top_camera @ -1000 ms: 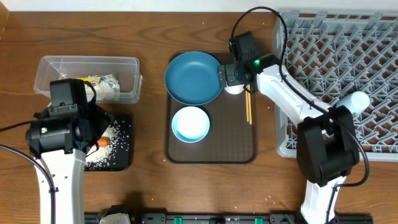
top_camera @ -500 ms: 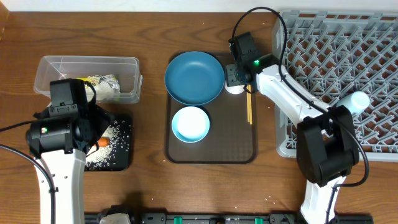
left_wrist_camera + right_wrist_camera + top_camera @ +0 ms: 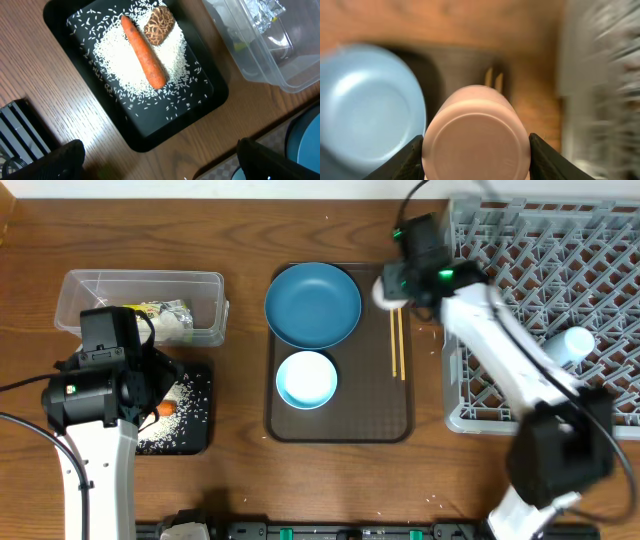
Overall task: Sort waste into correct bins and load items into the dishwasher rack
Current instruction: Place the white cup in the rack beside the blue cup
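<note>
My right gripper (image 3: 386, 286) is shut on the whitish-pink cup (image 3: 382, 288), held above the serving tray's far right corner, beside the grey rack (image 3: 540, 300). In the right wrist view the cup (image 3: 476, 132) fills the space between my fingers (image 3: 402, 160). The dark blue plate (image 3: 312, 305), light blue bowl (image 3: 306, 379) and chopsticks (image 3: 397, 345) lie on the brown tray. A light blue cup (image 3: 570, 345) lies in the rack. My left gripper (image 3: 160, 165) is open and empty above the black tray (image 3: 150, 135), which holds the carrot (image 3: 144, 52), brown lump (image 3: 159, 25) and rice (image 3: 117, 55).
The clear container (image 3: 140, 300) at the far left holds the crumpled wrapper (image 3: 160, 318). The dark brown serving tray (image 3: 350, 425) sits mid-table. A few rice grains lie loose on the wood. The rack's near left corner reaches close to the serving tray.
My right gripper has lifted the whitish-pink cup off the serving tray and moved it back and right towards the rack. The left arm has not moved.
</note>
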Controlling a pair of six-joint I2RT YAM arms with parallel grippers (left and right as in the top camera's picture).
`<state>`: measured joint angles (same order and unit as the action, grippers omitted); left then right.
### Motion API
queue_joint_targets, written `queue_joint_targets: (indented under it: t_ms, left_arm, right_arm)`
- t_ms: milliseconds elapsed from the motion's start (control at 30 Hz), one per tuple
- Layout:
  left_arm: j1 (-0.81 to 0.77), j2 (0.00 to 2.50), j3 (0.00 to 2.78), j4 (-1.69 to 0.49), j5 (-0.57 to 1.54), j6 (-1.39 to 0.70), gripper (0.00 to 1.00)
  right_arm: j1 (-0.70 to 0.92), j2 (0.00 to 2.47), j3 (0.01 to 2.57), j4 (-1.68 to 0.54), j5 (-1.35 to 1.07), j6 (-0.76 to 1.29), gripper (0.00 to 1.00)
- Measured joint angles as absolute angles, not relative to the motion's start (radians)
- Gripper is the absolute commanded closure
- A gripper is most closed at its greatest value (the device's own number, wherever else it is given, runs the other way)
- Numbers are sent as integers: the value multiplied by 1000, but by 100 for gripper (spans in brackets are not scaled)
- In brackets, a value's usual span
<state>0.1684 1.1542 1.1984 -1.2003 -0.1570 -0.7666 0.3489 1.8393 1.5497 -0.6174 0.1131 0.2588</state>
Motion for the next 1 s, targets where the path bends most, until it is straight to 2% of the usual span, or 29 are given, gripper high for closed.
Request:
queue_joint_targets:
  t_ms: [300,467,667,700,733,800,867,900,1000]
  left_arm:
    - [168,1154,1198,-1200,-157,-767,2]
    - [168,1154,1198,-1200,-157,-767,2]
    - [168,1154,1198,-1201,-157,-767,2]
    - [168,1154,1198,-1200,-157,-767,2]
    - [168,1154,1198,-1200,-157,-767,2]
    - [168,1154,1198,-1200,-157,-767,2]
    - [168,1154,1198,-1200,-157,-767,2]
    - [168,1154,1198,-1200,-157,-767,2]
    - [168,1154,1198,-1200,-157,-767,2]
  right_arm:
    - [65,1594,1551,-632,118,252,54]
    - [-158,1585,1551,-675,126,237,54]
    - [-334,1620,1551,-700,129,206,52]
    - [-351,1631,1551,-704,129,203,46]
    - [-368,1644,1551,-707,128,201,35]
    - [-392,1676,1551,-710,128,195,27]
    - [-400,1707,1550,-710,128,194,15]
    - [-403,1724,1550,-711,128,191,12]
    - [-403,1753,1550,-712,124,182,11]
